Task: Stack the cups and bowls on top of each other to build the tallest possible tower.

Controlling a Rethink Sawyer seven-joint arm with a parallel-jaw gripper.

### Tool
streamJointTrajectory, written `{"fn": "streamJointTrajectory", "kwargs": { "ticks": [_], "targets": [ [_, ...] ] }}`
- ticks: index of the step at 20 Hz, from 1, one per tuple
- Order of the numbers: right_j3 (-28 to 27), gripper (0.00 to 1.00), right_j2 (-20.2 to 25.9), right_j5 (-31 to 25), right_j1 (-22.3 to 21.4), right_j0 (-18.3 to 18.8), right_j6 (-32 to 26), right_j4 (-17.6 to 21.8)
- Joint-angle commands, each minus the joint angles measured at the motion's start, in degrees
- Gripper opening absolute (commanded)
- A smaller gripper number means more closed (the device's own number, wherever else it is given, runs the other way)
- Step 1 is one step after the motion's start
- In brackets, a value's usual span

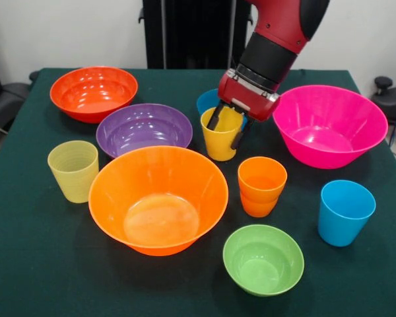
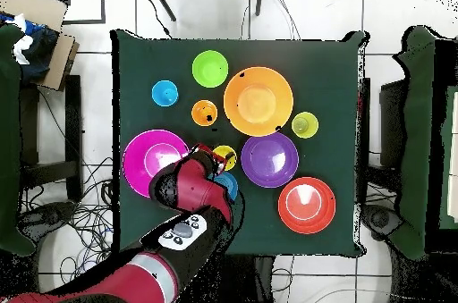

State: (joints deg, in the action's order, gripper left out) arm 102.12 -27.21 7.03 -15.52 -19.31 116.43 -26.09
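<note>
Green cloth covers the table point(image 1: 26, 264), and every vessel on it stands apart and upright, so the tower has not been begun. Near the middle sits the yellow cup point(image 1: 221, 140), mouth up, its long axis vertical, tapering toward its base; a blue cup point(image 1: 207, 100) peeks out just behind it, between the purple bowl point(image 1: 144, 128) and the pink bowl point(image 1: 327, 124). The gripper point(image 1: 228, 128) has its two dark fingers point(image 1: 214, 117) spread across the cup's rim, one at each side; whether the pads already press the wall cannot be told, though they look set to pinch rather than clamped. The step in hand seems to be the first pick: taking this cup. The next move likely calls for closing squarely on the rim, lifting straight up to clear the blue cup behind, and keeping the cup level. A sensible base would be the big orange bowl point(image 1: 158, 199) in front or the pink one. Other pieces wait around: red-orange bowl point(image 1: 94, 92), ribbed pale cup point(image 1: 73, 170), orange cup point(image 1: 261, 186), blue cup point(image 1: 345, 212) and green bowl point(image 1: 263, 259).
</note>
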Motion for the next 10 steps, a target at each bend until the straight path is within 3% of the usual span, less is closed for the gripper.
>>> {"fn": "streamJointTrajectory", "kwargs": {
  "ticks": [1,10],
  "targets": [
    [-3.9,1.0,4.1,-7.1,-0.3,-2.4,9.7,-3.5],
    [-2.7,1.0,3.2,-7.7,-1.3,-3.9,9.3,-4.6]
  ]
}}
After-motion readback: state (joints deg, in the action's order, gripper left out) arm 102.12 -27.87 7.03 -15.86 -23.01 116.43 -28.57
